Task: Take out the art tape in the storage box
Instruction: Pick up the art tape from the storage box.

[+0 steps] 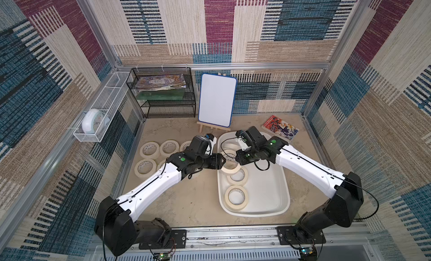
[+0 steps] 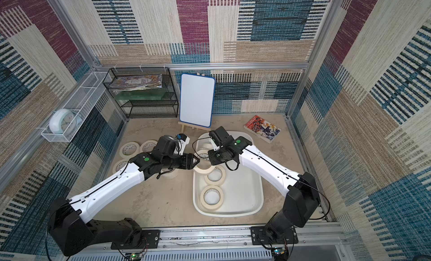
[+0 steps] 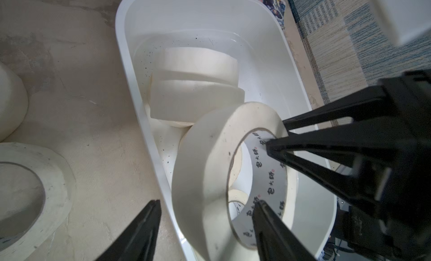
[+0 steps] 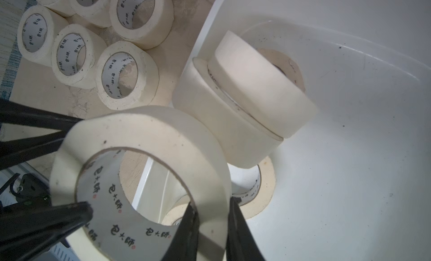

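Partway done: art tape rolls (image 1: 149, 149) lie beside the storage box (image 1: 285, 192), others sit inside, while the right gripper (image 4: 212, 216) pinches one roll (image 4: 144, 131) and the left gripper (image 3: 207, 202) straddles it, jaws apart.

a lab robot cell: aluminium frame (image 1: 256, 65), carpet-patterned walls (image 1: 303, 22), arms (image 1: 149, 187) bolted to a base rail (image 1: 233, 236).

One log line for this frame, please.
phase: handover; right gripper: shut on tape roll; left gripper: open, straddling its wall; over storage box
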Robot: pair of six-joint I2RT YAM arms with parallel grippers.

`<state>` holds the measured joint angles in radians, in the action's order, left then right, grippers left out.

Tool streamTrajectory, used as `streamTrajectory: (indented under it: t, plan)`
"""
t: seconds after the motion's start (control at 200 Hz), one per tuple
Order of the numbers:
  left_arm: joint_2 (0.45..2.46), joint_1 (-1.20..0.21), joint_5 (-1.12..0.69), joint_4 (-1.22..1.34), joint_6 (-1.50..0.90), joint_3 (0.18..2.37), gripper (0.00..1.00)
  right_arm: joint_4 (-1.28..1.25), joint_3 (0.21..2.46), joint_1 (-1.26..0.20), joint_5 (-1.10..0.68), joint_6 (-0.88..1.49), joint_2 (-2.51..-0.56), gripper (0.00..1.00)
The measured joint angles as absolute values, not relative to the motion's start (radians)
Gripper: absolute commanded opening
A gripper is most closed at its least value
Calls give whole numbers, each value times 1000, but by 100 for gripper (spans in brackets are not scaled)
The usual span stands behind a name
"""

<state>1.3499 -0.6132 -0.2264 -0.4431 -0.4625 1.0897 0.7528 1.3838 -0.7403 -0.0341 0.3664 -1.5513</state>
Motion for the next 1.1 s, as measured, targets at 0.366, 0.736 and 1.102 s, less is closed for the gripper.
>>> streamTrajectory:
  t: [0.366, 0.736, 1.102]
  plan:
    - [1455, -636, -123, -455, -451, 1137, 0, 720, 1376, -755, -28, 368, -1537, 14]
    - [1435, -641, -130, -465, -443, 1139, 0, 682, 1364, -752, -44, 373, -1492, 82]
    - [1435, -638, -43, -495, -424, 1120, 0, 684, 1373, -749, 6, 376, -1416, 83]
